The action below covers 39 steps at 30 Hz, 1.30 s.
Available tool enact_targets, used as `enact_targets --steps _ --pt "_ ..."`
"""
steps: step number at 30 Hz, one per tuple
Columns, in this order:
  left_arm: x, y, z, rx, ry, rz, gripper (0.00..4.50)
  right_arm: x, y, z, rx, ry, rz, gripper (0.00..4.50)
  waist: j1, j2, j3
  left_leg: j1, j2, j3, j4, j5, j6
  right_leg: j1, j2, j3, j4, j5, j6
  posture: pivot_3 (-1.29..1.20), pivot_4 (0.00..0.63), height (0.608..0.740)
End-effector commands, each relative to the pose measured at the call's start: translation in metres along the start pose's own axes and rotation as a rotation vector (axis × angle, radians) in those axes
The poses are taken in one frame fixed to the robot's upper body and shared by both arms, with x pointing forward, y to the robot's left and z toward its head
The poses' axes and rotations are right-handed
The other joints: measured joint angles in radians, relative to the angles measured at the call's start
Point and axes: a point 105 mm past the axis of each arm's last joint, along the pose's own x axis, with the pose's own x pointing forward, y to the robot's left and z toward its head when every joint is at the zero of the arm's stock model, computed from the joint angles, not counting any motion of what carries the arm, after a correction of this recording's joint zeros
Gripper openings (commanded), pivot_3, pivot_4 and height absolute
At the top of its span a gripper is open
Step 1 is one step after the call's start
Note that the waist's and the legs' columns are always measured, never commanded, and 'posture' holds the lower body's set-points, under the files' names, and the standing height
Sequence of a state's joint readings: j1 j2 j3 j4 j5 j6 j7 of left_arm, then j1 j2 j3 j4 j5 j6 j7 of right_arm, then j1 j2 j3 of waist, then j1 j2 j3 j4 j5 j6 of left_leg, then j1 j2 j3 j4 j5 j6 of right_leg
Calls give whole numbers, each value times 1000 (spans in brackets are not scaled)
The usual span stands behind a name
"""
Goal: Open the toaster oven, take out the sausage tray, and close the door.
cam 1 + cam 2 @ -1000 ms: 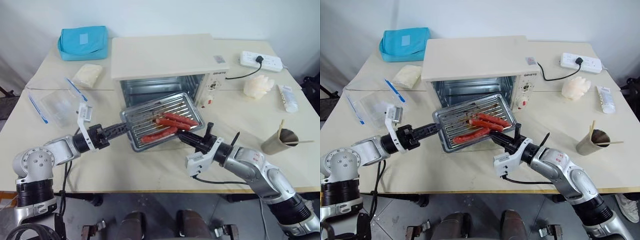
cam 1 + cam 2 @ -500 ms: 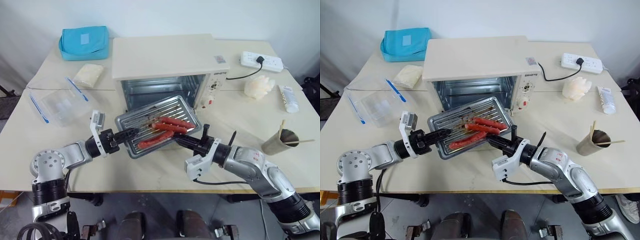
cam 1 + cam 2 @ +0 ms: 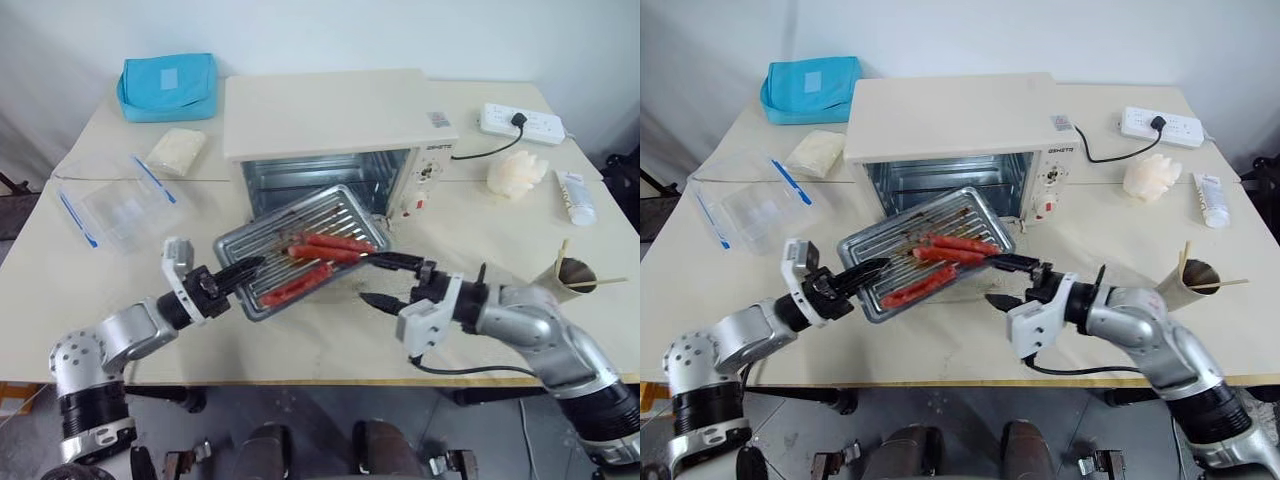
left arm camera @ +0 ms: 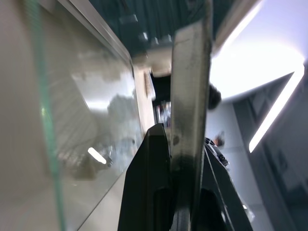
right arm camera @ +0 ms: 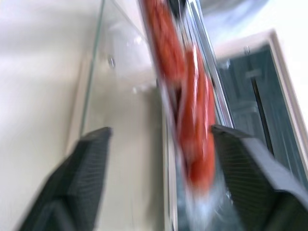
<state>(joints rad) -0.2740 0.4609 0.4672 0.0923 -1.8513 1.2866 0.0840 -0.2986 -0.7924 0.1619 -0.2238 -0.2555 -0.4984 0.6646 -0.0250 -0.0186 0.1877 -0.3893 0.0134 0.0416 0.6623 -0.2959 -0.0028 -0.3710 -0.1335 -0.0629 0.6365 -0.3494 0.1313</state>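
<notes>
Sausage tray: left gripper clenched on its left edge, right gripper released beside its right edge.

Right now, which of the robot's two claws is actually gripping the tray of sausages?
The left gripper: its fingers are clamped on the sausage tray's left edge. The right gripper has its fingers spread wide open by the tray's right end, pinching nothing.

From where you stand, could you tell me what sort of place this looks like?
Probably a makeshift kitchen test bench rather than a home kitchen: a cream-white boxy toaster oven sits on a plain beige table against a bare wall, plugged into a white power strip, with clear plastic zip bags lying nearby.
</notes>
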Motion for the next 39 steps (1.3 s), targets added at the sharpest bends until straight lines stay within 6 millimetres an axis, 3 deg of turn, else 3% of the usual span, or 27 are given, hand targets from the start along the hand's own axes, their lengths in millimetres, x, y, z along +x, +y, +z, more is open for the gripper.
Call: enact_targets --steps 1,5,8,13,19,28,34,39 --pt "-10 -17 0 -5 -27 -80 0 -15 -11 -5 19 0 -36 4464 0 0 0 0 0 0 0 0 0 0 0 0 0 0 0 0 150 740" --pt "-42 -12 -5 2 -98 -47 0 -40 -10 -34 204 78 -47 4464 -2 0 0 1 0 0 0 0 1 2 1 0 -2 0 0 0 150 740" --pt "-68 -8 -18 5 -172 3 0 -57 0 -60 407 148 -71 3852 -4 0 0 3 1 0 0 -2 1 7 1 0 -9 0 0 0 150 740" --pt "-93 -6 -24 0 -320 29 0 -66 24 -80 564 187 6 2052 5 0 0 5 1 -5 1 -3 2 13 -1 2 -13 0 -1 0 150 740" --pt "-113 -4 -30 -23 -542 58 0 -59 45 -90 793 148 94 47 4 0 0 5 1 -5 1 -5 2 14 -6 1 -17 1 -3 0 150 740" --pt "-135 -3 -43 -72 -781 63 0 -31 45 -101 930 89 112 47 2 0 0 4 1 -3 1 -5 3 14 0 1 -19 1 -2 0 150 740" --pt "-145 -12 -27 -34 -943 47 0 -19 27 -90 1013 -45 107 47 8 0 0 3 2 -5 2 -6 2 14 0 0 -20 1 -2 0 150 740" --pt "-151 -14 -26 -25 -984 58 0 -19 -4 -74 1057 -163 47 47 15 0 0 3 2 -4 2 -7 3 14 0 1 -22 2 -2 0 150 740"
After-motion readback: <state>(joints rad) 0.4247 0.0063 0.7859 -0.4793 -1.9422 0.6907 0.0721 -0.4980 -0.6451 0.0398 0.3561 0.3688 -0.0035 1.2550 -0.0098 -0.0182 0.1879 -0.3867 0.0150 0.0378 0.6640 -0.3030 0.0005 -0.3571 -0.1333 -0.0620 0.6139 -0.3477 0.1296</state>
